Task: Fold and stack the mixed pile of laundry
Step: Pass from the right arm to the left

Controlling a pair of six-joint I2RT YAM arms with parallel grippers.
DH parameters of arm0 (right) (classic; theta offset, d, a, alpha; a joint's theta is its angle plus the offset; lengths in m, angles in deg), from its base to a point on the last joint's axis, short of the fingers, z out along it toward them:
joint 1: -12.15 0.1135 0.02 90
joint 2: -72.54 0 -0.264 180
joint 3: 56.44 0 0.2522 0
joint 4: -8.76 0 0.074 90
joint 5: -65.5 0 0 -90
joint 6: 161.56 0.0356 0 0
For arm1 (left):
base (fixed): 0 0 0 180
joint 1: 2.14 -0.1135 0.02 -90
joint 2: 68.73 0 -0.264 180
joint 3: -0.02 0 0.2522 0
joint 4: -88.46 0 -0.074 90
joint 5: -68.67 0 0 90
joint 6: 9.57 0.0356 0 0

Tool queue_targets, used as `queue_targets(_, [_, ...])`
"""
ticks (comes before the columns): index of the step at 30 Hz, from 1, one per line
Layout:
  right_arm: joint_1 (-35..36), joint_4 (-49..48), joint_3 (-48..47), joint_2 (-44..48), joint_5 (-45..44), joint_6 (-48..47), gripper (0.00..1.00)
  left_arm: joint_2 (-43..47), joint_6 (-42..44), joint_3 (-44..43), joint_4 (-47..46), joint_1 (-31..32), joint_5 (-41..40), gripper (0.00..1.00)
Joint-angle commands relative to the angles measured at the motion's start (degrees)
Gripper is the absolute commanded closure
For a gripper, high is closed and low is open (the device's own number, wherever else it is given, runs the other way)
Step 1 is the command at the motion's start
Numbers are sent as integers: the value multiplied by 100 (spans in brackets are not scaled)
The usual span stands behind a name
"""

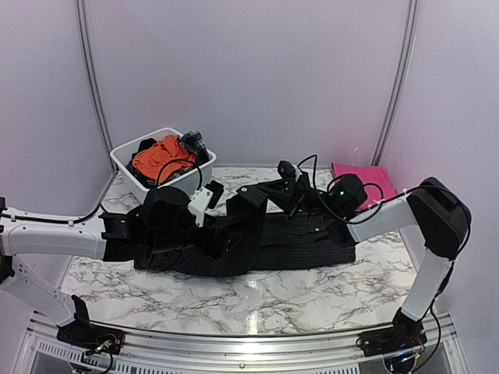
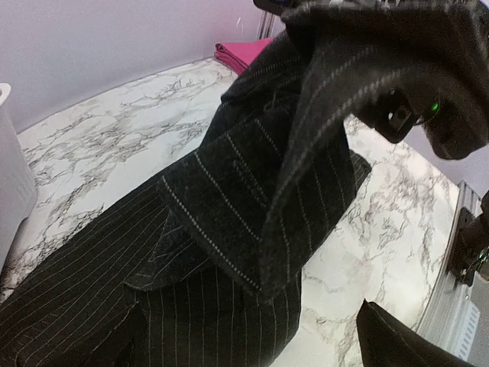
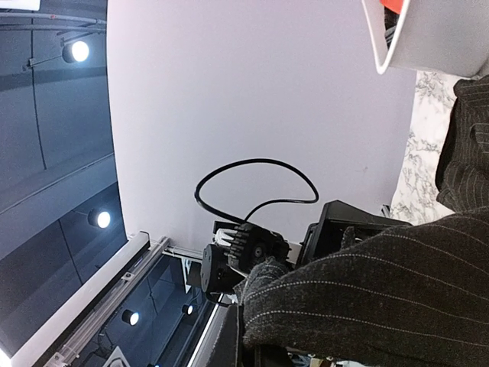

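Observation:
The black pinstriped shirt (image 1: 304, 238) lies spread across the middle of the marble table. My right gripper (image 1: 261, 196) is shut on a fold of it and holds that fold lifted above the shirt; in the right wrist view the cloth (image 3: 382, 298) drapes over the gripper (image 3: 275, 359). The lifted fold hangs in the left wrist view (image 2: 306, 153). My left gripper (image 1: 222, 234) hovers well above the shirt's left part with its jaws apart (image 2: 260, 352). The folded magenta-pink cloth (image 1: 359, 173) lies at the back right. The orange garment (image 1: 160, 158) and the dark plaid piece (image 1: 195, 142) sit in the tub.
The white plastic tub (image 1: 129, 167) stands at the back left corner. The enclosure's walls close in the back and both sides. A metal rail (image 1: 234, 343) runs along the near edge. A black cable (image 1: 308, 167) loops above the right wrist.

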Motion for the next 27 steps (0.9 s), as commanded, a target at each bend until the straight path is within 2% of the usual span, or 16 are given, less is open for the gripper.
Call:
queue_targets(1, [18,-322,-115,131,-95,-62,100,-9,-633,-20,-822,-13,63,1])
queue_targets(4, [23,-360,-168,101,-67,-35,100,-61,-819,-131,-1102,-34,40,6])
queue_targets(6, [19,-355,-197,99,-55,-34,100,-131,-960,-214,-1260,-119,173,13])
queue_targets(11, [16,-345,-224,124,-12,-42,100,-164,-1392,-232,-1386,-454,386,51])
queue_targets(14, [18,-173,-240,212,23,-154,100,-81,-1349,-283,-1394,-592,568,76])
queue_targets(17, [17,42,-218,312,57,-320,100,-70,-1211,-461,-1386,-645,867,96])
queue_targets(18, [10,56,-210,335,64,-346,100,-78,-1167,-507,-1370,-652,1052,100])
queue_targets(24, [-32,66,-201,381,108,-376,100,62,-1165,-467,-1354,-664,1399,100])
queue_targets(25, [-69,156,-192,421,139,-424,95,110,-1146,-442,-1346,-671,1420,100])
queue_targets(27, [-222,592,-210,573,285,-767,74,229,-1059,-400,-1217,-672,1426,100])
